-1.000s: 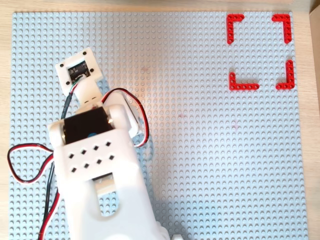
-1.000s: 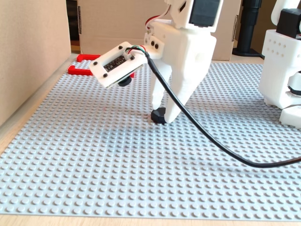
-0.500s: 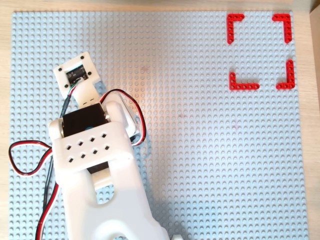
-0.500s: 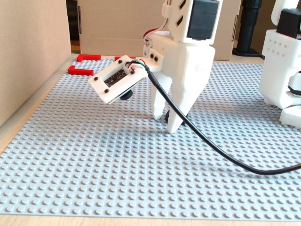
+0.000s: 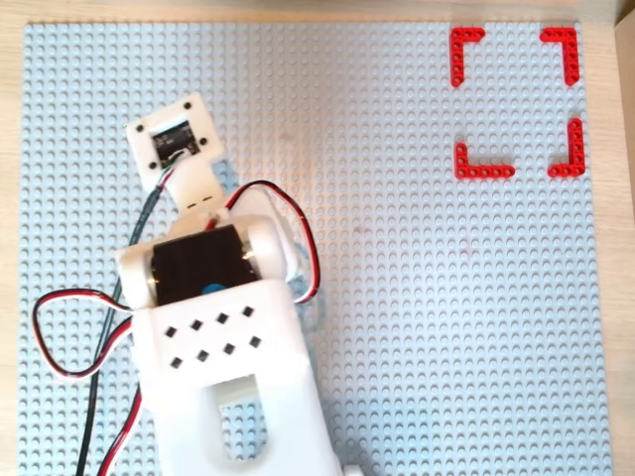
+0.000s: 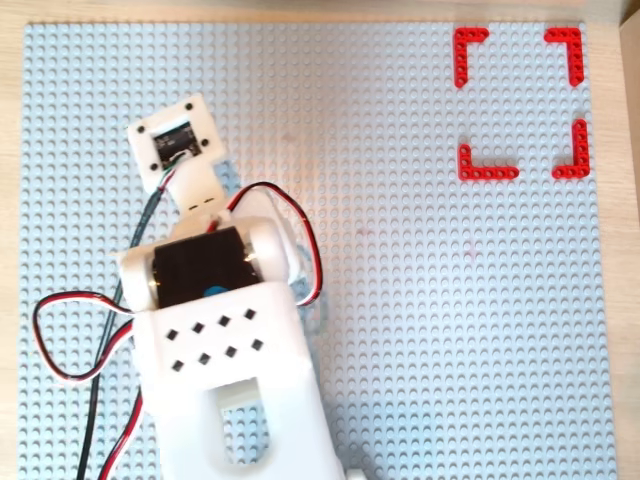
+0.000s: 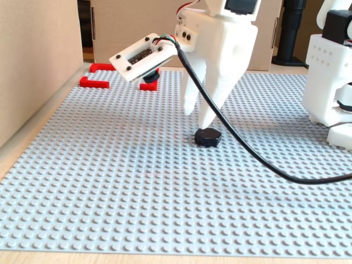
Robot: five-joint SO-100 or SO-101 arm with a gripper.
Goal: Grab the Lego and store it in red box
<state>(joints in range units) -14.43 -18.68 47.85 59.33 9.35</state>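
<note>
In the fixed view the Lego [image 7: 208, 137], a small glossy black hexagon, lies on the grey baseplate [image 7: 110, 181]. My white gripper [image 7: 197, 119] points down just above and behind it, its jaws a little apart and empty; the longer fingertip [image 7: 205, 124] stands right over the piece, and I cannot tell whether they touch. The red box [image 7: 94, 82] lies far back at the left. In both overhead views the red box [image 5: 466, 40] [image 6: 470, 40] is at the top right, and the arm hides the Lego and the fingers.
The white arm body [image 5: 223, 347] with red and black cables [image 5: 60, 327] covers the lower left in the overhead views. The wrist camera plate [image 7: 143, 55] juts left. A cardboard wall [image 7: 33, 66] lines the left edge; the arm's base [image 7: 330, 71] stands right.
</note>
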